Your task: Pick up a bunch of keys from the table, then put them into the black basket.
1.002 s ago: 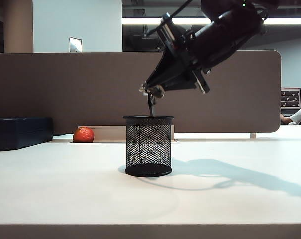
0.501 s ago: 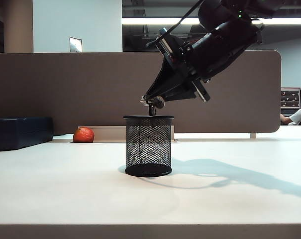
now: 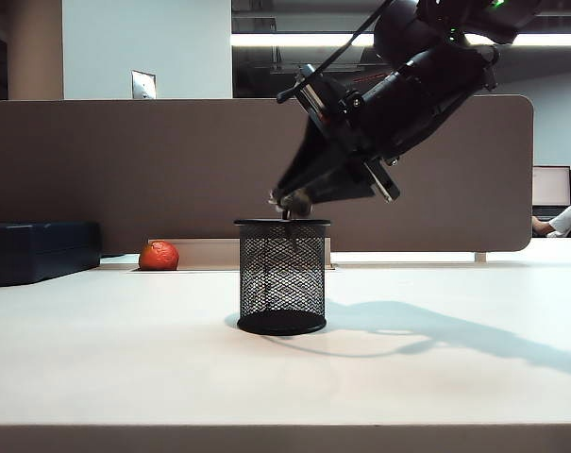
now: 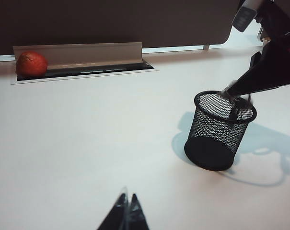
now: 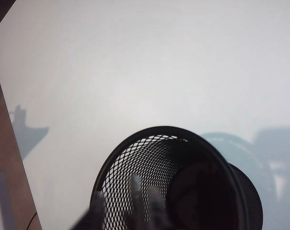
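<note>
My right claw (image 3: 290,200) hangs just over the rim of the black wire-mesh basket (image 3: 282,276) on the white desk (image 3: 125,359); its jaws look parted, but blurred. The small dark bunch of keys (image 4: 237,109) seems to be dropping inside. My left claw (image 4: 126,214) rests pinched together, empty.

Wide bare surface (image 3: 125,359) in front of and left of the black basket (image 3: 282,283) — easy passage there. Basket mouth blocked from above by right gripper (image 3: 290,201), parked just over the rim. Left gripper (image 4: 127,215) raised, well apart from basket. Back-left edge crowded — orange fruit (image 3: 159,256), dark blue box (image 3: 40,250), partition wall (image 3: 172,170) behind.
</note>
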You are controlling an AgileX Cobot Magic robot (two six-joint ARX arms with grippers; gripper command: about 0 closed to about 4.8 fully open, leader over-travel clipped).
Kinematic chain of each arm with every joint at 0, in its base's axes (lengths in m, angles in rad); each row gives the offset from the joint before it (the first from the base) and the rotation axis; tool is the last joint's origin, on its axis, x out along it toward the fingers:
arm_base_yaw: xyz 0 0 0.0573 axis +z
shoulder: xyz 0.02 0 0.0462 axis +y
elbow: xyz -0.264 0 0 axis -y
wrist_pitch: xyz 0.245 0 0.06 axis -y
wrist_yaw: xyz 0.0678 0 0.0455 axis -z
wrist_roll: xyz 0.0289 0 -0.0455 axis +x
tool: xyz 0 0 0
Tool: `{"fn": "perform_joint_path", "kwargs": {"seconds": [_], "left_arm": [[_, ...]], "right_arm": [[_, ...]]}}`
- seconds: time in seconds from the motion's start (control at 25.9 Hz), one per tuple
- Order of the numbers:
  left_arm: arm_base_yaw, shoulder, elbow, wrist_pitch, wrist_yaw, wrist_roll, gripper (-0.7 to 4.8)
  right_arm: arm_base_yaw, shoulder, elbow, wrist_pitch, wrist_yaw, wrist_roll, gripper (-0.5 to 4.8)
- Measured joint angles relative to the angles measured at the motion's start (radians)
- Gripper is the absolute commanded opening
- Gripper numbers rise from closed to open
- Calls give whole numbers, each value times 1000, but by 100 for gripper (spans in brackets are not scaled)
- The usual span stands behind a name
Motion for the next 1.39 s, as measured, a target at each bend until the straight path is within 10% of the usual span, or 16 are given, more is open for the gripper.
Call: {"fn": "perform_joint_path", "kwargs": {"seconds": [0.46,0.77,1.39], "left_arm": [[0,0,0,0,0,0,-6],[0,0,0,0,0,0,-6],[0,0,0,0,0,0,-6]], "right_arm": [[0,0,0,-14,-13,3,117],[0,0,0,-14,-13,2,-7],[-8,-117,0,-17,118,-32,-7]]}}
